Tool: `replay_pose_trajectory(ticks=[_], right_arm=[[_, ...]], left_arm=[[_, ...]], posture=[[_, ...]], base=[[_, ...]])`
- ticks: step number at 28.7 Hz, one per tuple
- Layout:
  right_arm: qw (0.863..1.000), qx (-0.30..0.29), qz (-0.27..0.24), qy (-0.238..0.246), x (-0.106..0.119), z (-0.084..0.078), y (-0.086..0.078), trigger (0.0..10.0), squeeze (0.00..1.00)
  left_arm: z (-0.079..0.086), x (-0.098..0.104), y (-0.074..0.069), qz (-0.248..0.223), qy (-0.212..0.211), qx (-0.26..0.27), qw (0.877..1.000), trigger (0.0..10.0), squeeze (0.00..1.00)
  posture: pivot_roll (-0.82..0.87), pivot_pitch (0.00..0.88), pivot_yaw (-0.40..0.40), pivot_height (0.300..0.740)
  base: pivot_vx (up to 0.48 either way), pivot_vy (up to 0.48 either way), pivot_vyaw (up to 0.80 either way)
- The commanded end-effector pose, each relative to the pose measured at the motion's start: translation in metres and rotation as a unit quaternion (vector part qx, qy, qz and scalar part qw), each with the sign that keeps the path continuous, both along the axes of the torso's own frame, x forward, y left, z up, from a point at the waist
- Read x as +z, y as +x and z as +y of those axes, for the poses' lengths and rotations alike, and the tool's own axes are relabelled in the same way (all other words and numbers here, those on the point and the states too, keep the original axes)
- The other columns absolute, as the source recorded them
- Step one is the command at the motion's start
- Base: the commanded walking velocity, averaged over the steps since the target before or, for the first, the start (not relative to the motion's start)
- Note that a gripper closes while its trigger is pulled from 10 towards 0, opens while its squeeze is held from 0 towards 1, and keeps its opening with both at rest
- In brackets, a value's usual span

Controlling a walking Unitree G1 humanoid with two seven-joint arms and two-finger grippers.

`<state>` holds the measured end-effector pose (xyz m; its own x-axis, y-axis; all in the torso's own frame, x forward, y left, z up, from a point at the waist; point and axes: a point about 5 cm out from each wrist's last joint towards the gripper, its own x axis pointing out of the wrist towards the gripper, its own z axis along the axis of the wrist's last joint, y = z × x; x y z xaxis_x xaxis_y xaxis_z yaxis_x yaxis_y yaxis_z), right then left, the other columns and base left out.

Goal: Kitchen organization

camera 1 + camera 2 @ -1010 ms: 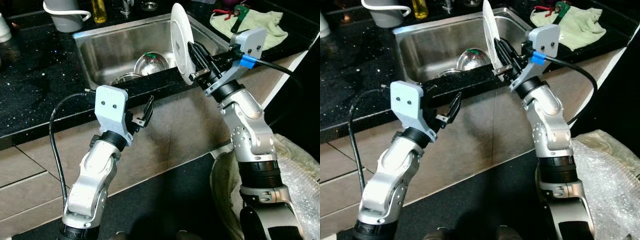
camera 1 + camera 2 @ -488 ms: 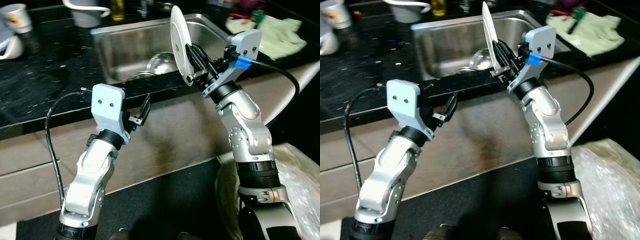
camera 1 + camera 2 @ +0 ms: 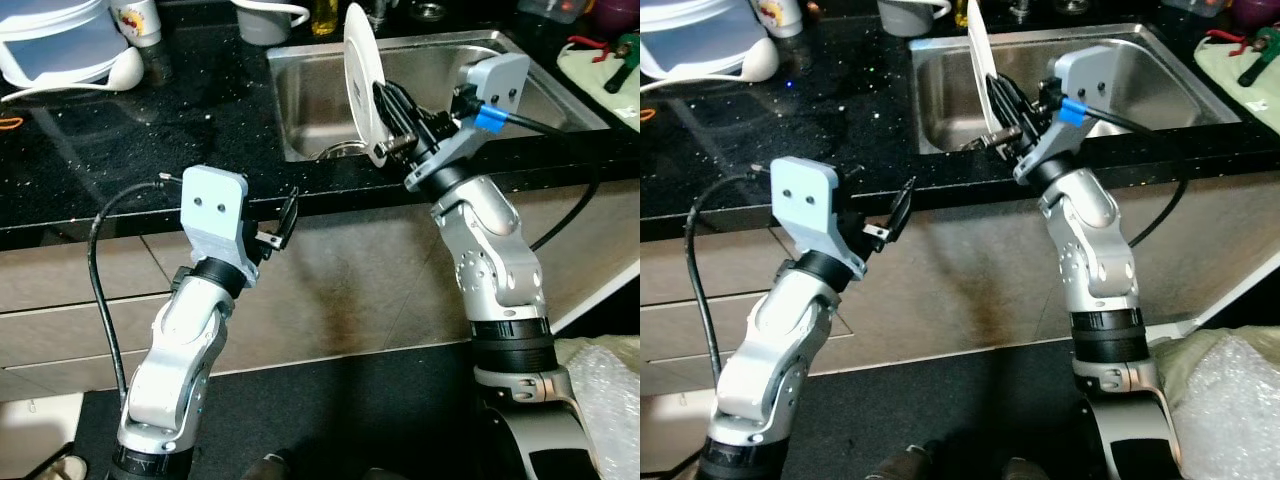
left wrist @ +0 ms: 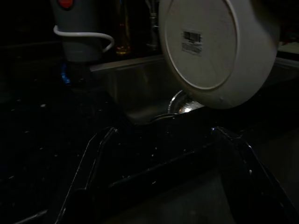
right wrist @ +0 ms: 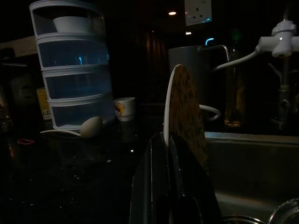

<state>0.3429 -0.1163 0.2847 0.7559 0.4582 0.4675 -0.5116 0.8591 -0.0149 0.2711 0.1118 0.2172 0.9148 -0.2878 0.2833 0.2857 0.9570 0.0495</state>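
Note:
A white plate stands on edge above the front rim of the steel sink, and my right gripper is shut on its lower rim. In the right wrist view the plate is edge-on, its face printed with a leafy floral pattern, clamped between the black fingers. My left gripper is open and holds nothing, level with the front edge of the black counter, left of the sink. Its wrist view looks between its fingers at the plate's underside.
A metal bowl lies in the sink. At the back of the counter stand a grey jug, a cup and a white tiered container. A green cloth lies at the right. Bubble wrap lies on the floor.
The camera has shifted left along the counter, so the sink now sits further right and the tiered container has come into view. The right gripper still holds the plate; the left stays open.

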Motion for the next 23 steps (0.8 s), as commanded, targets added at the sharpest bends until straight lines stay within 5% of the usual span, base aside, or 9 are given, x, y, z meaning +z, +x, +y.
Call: replay_pose_trajectory(ticks=[1, 23], right_arm=[[1.000, 0.000, -0.003, 0.021, 0.003, -0.002, 0.001, 10.0, 0.00], [0.990, 0.053, -0.056, 0.116, 0.036, -0.004, -0.010, 10.0, 0.00]], left_arm=[[0.002, -0.001, 0.000, -0.001, 0.005, 0.003, 1.000, 10.0, 0.00], [0.005, 0.006, -0.001, -0.019, 0.013, 0.003, 1.000, 10.0, 0.00]], posture=[[0.05, 0.089, -0.033, 0.740], [0.05, 0.088, -0.033, 0.740]], base=[[0.000, 0.000, 0.00], [0.055, 0.000, 0.00]])
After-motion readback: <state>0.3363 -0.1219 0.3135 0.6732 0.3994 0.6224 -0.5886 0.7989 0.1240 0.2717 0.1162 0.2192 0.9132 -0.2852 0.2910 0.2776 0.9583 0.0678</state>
